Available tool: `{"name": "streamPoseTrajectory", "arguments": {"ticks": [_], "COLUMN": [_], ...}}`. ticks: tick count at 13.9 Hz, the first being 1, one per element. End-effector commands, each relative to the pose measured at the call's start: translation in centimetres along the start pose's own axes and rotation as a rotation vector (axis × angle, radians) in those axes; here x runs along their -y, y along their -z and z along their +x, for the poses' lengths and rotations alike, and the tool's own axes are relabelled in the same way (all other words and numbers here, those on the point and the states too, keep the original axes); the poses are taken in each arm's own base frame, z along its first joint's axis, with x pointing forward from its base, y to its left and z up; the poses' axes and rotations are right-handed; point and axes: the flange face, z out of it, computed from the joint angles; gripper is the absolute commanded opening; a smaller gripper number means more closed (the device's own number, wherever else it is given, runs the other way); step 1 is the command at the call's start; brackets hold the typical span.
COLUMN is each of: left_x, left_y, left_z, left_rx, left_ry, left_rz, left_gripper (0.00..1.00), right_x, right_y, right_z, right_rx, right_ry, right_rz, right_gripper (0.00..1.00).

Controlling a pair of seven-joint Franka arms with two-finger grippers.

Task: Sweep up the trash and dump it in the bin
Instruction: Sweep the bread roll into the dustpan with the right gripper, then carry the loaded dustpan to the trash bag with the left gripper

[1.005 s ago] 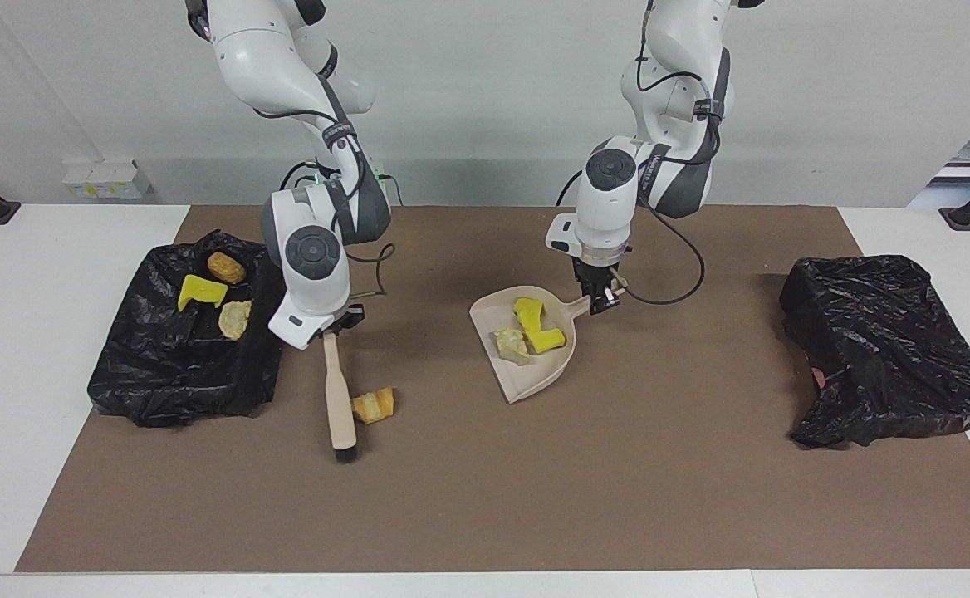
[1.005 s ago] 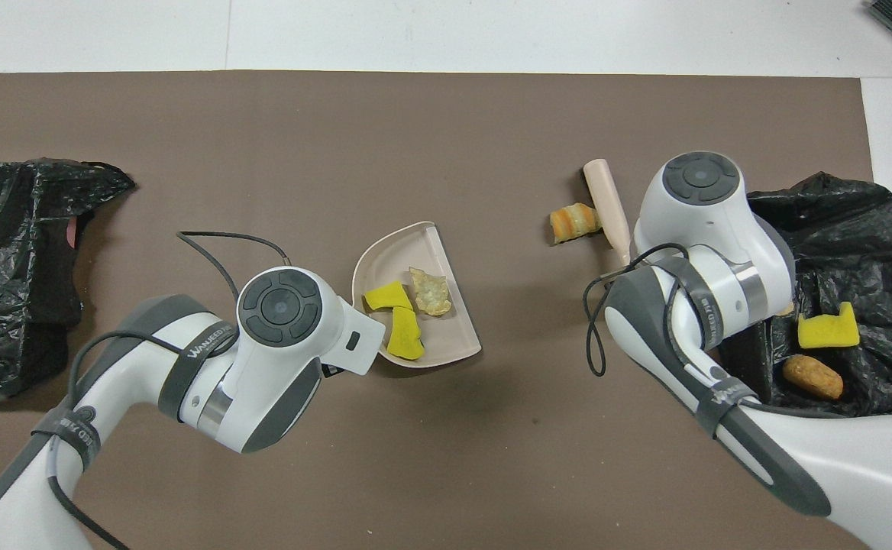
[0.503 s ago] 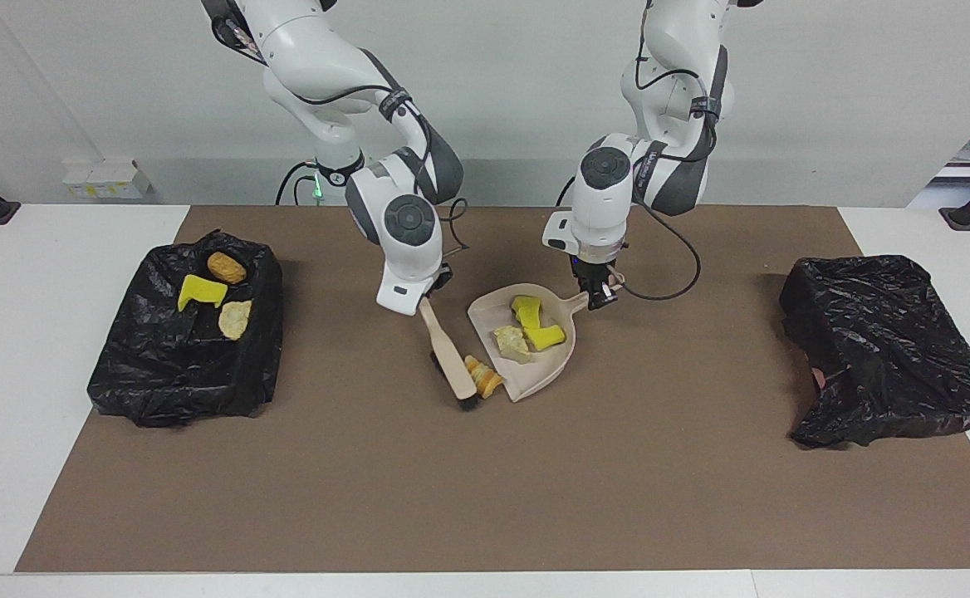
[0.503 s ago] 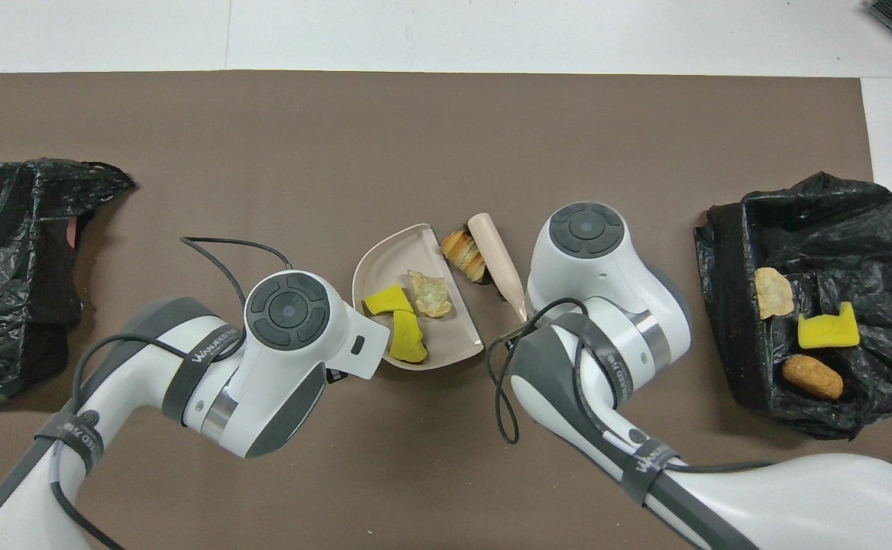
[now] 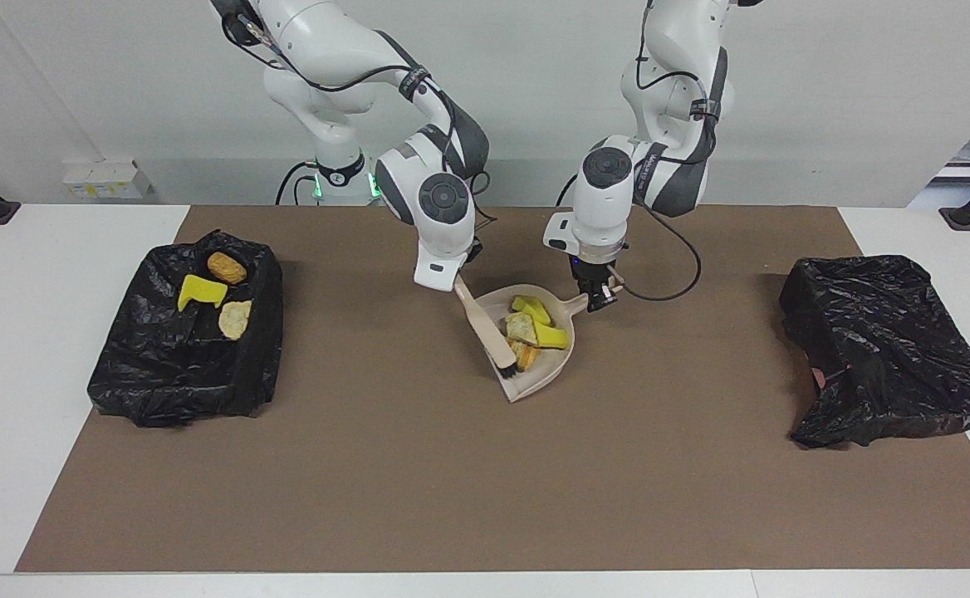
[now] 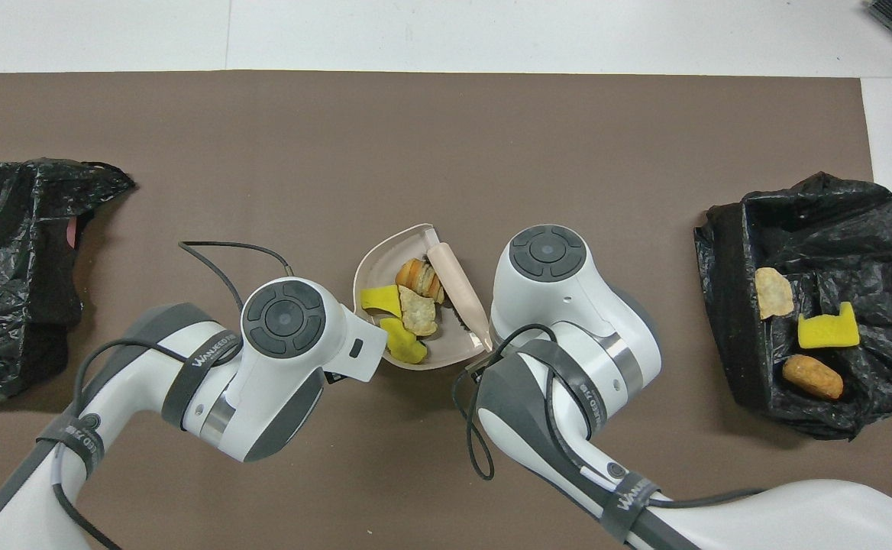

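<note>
You are seeing the right gripper [image 5: 458,282], clenching the brush [image 5: 486,329], pushing the last stray chunk [image 5: 525,355] into the dustpan [image 5: 539,384]; left gripper [image 5: 600,301] gripping its handle. Dumping is coming next.

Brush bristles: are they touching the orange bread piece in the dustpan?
Touching. In the facing view the brush bristles press against the orange bread piece inside the dustpan, no gap between them.

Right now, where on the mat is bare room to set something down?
Bare mat lies between the dustpan and the closed black bag, and along the edge farthest from the robots. Crowded: around the dustpan, where the brush, left gripper and right gripper meet.
</note>
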Motion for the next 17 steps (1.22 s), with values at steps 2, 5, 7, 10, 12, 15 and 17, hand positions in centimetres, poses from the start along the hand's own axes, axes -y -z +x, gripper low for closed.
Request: {"name": "streamPoseTrajectory", "arguments": {"ticks": [2, 5, 7, 10, 12, 15, 17], "left_x": [2.0, 4.1, 5.1, 7.6, 9.8, 13.5, 16.1], "left_y": [-0.3, -0.7, -0.9, 0.0, 0.4, 2.7, 4.5], "left_z": [-1.4, -2.3, -3.0, -4.7, -6.8, -10.2, -13.3], "left_rx": [-0.026, -0.079, -0.126, -0.14, -0.133, -0.118, -0.128], "left_ry": [-0.045, -0.031, -0.026, -0.05, -0.047, -0.089, -0.116], "left_rz": [0.022, 0.018, -0.014, -0.006, -0.012, -0.038, -0.052], "left_gripper": [0.0, 0.0, 0.0, 0.0, 0.0, 0.0, 0.0], "right_x": [0.5, 1.4, 2.0, 5.6, 8.5, 13.3, 16.2], "right_y": [3.8, 4.1, 4.0, 4.3, 3.5, 1.5, 0.3], "right_z": [-2.8, -4.5, -4.6, -5.6, -7.0, -9.6, -10.8], "right_rx": [-0.001, 0.047, 0.055, 0.035, -0.015, -0.093, -0.071], "right_ry": [-0.019, -0.054, -0.093, -0.267, -0.358, -0.443, -0.482], "right_rz": [0.015, 0.024, 0.018, -0.004, -0.028, 0.013, 0.042], "right_gripper": [0.0, 0.0, 0.0, 0.0, 0.0, 0.0, 0.0]}}
